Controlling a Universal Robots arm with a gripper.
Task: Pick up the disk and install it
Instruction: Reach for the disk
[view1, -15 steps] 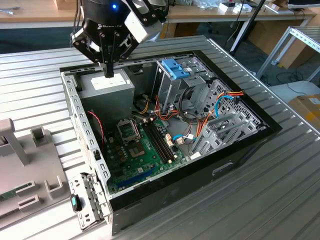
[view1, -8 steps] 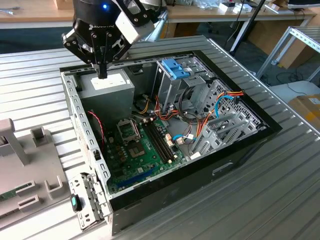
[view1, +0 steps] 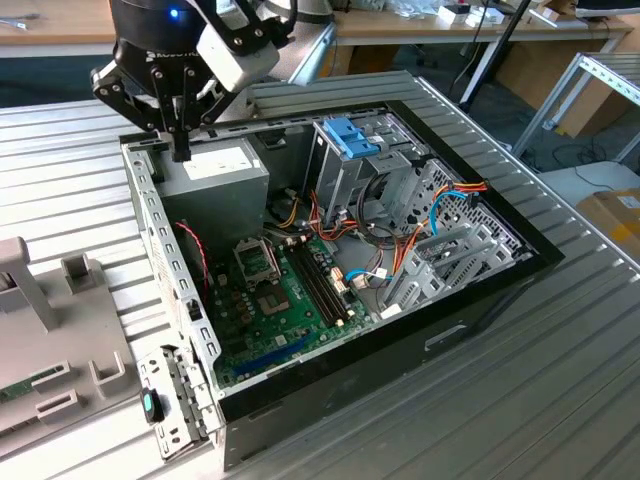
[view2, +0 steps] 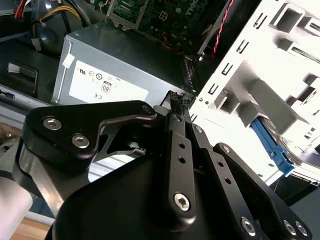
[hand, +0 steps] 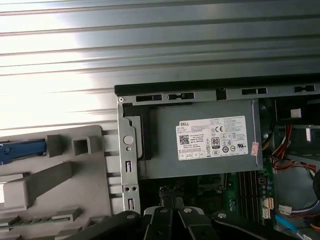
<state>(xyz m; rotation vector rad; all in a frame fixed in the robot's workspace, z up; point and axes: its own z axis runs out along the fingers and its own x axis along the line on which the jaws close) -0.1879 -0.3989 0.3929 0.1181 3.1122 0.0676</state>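
Note:
My gripper (view1: 180, 148) hangs over the back left corner of the open computer case (view1: 470, 300), just above the case's rim, beside the grey power-supply box (view1: 215, 175). In both wrist views its black fingers (view2: 178, 100) (hand: 170, 194) are pressed together with nothing between them. A blue plastic strip (hand: 20, 150) (view2: 270, 145) lies in a slot of the grey fixture (hand: 65, 180) outside the case. It looks like the rail of the disk, but the disk's metal face is hidden. The blue-tabbed drive cage (view1: 350, 145) stands upright inside the case.
The case lies open on a ribbed metal table (view1: 520, 400), with the green motherboard (view1: 280, 290) and bundles of orange and blue cables (view1: 440, 215) inside. The grey fixture (view1: 50, 340) sits at the exterior view's left. Desks and a metal frame stand behind.

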